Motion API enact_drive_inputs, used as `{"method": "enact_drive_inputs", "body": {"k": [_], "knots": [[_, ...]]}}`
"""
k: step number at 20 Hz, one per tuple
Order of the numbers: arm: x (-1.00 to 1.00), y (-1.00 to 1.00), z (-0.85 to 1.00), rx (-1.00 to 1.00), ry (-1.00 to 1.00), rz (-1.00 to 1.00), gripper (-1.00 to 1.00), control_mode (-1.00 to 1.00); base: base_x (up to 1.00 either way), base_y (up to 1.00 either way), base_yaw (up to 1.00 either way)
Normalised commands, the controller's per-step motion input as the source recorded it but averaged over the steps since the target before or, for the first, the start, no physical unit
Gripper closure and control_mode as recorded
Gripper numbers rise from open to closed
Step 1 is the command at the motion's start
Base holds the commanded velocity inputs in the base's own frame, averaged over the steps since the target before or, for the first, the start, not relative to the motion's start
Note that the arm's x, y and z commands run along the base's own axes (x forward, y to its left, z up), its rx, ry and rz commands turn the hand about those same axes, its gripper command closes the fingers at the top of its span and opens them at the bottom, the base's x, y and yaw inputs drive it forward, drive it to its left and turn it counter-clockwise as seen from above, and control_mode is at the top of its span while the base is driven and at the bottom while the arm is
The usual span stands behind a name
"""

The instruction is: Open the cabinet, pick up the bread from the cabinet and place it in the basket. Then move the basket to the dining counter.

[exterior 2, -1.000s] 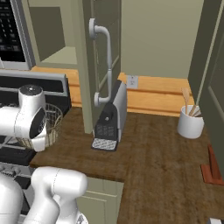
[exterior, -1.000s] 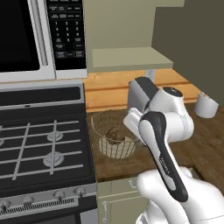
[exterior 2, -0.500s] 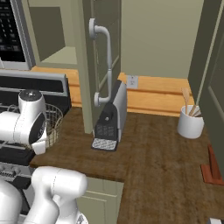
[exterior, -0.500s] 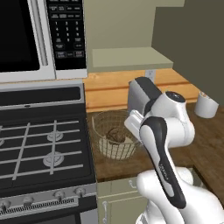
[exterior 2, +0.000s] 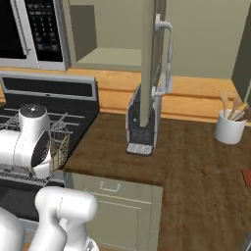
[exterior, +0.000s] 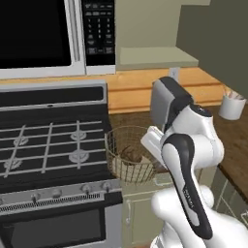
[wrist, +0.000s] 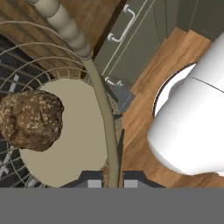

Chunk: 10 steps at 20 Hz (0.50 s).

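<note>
The fingers (wrist: 113, 178) are closed on the rim of the basket (wrist: 101, 100): in the hand view the two dark tips stand at either side of the tan rim wire, one inside the basket and one outside, with only a narrow gap between them.

The basket (exterior: 130, 154) hangs from the gripper at the front left edge of the brown table (exterior 2: 171, 162), just beside the stove (exterior: 48, 150). In the left base view its wire wall is partly covered by the white arm. In the right base view only a strip of the mesh (exterior 2: 59, 147) shows behind the arm's joint.

The bread (wrist: 29, 119) lies inside the basket on its pale base, near the wall opposite the gripped part of the rim. In the left base view it appears as a dark-brown lump (exterior: 130, 155) through the mesh.

The cabinet (exterior 2: 110, 34) above the table is open. Its door (exterior 2: 149, 59) stands swung out, edge-on to the right base camera, with the silver bar handle (exterior 2: 166, 56) on its right face. The bottom shelf inside appears bare.

A grey appliance (exterior 2: 139, 125) stands on the table below the door. A white cup (exterior 2: 229, 128) holding utensils stands near the right end, well apart from the basket. A microwave (exterior: 53, 36) hangs above the stove.
</note>
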Motion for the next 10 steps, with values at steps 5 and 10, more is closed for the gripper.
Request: {"method": "enact_drive_inputs", "body": {"k": [5,10], "knots": [[0.0,0.0,0.0,0.0,0.0,0.0,1.0,1.0,-0.71,0.97,0.26],[0.0,0.0,0.0,0.0,0.0,0.0,1.0,1.0,-0.19,0.38,0.95]]}}
